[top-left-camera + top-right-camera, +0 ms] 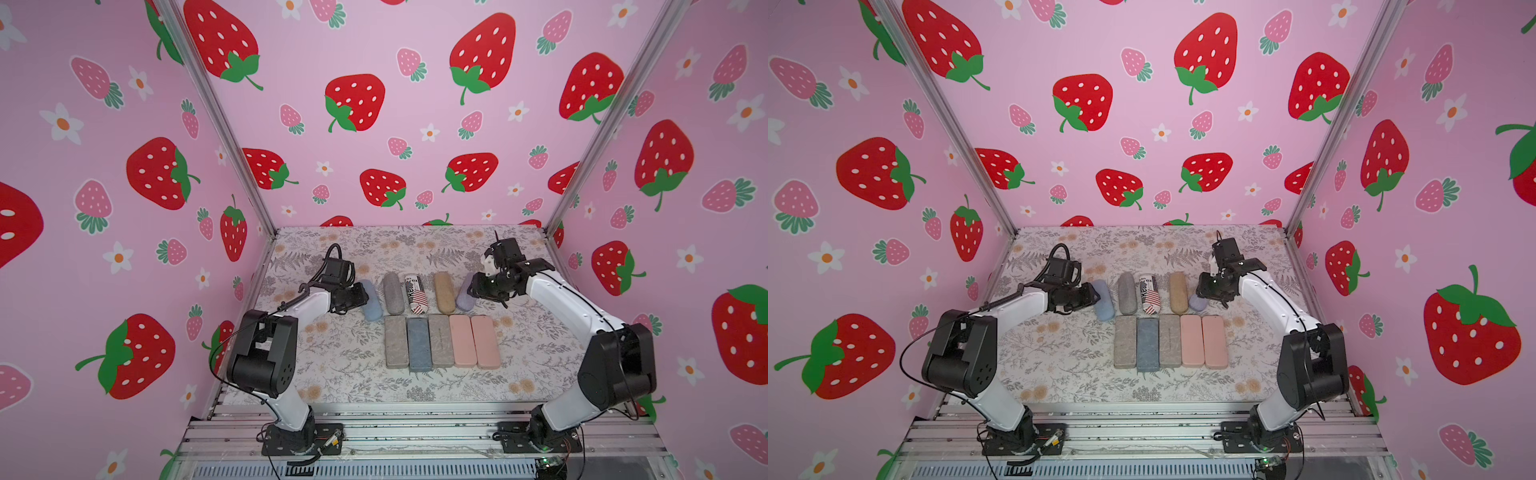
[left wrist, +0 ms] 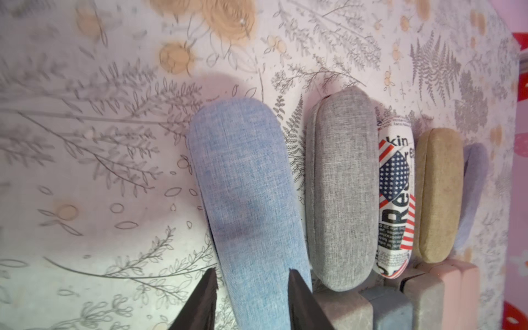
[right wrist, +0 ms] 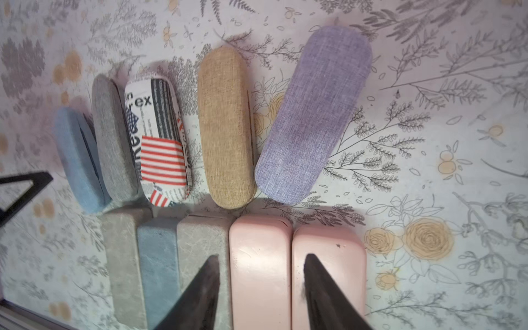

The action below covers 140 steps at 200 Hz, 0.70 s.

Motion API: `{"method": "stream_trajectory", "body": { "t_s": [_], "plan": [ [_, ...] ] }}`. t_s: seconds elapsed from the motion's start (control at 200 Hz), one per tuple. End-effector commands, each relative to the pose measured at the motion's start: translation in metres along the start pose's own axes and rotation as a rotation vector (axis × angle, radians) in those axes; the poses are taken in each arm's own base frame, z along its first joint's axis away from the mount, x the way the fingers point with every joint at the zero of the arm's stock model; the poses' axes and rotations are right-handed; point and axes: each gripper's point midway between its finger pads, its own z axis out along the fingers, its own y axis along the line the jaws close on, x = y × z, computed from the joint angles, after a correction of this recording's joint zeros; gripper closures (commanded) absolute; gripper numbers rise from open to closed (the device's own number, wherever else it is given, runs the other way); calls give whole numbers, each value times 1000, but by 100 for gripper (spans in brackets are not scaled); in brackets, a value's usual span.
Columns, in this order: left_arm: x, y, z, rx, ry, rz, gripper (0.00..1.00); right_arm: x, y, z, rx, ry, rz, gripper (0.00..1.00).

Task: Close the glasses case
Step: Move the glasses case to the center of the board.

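Blue case (image 2: 243, 177) lies between left gripper (image 2: 253, 275) fingers; grip cannot be told. Spread right gripper (image 3: 261, 257) hangs beside lavender case (image 3: 311, 114).

On the floral table cover (image 1: 345, 374) lie 2 rows of 5 glasses cases. The back row is rounded: light blue case (image 1: 372, 309), grey case (image 1: 393, 293), flag-print case (image 1: 417, 295), tan case (image 1: 444, 293) and lilac case (image 1: 465, 302) (partly hidden by the arm). The rectangular cases (image 1: 441, 340) in front sit side by side: grey, blue, grey, pink, pink. The left gripper (image 1: 364, 297) is at the light blue case, the right gripper (image 1: 473, 291) at the lilac case.
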Motion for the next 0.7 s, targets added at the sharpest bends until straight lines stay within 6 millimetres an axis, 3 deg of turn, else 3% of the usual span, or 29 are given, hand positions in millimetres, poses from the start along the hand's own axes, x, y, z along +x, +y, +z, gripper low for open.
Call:
{"method": "stream_trajectory", "body": {
  "t_s": [0.0, 0.06, 0.225, 0.515, 0.695],
  "plan": [
    [-14, 6, -16, -44, -40, 0, 76, -3, -19, 5, 62, 37, 9, 79],
    [-15, 9, -16, -53, -33, -5, 84, -5, -24, 10, 53, 56, 19, 100],
    [-12, 20, -12, -75, -9, -27, 99, -8, -46, 22, 92, 88, 74, 100],
    [-3, 33, 7, -119, 54, -46, 100, -4, -85, 44, 219, 149, 105, 100],
    [-1, 37, 24, -129, 89, -51, 100, -2, -97, 58, 250, 182, 118, 100]
  ]
}}
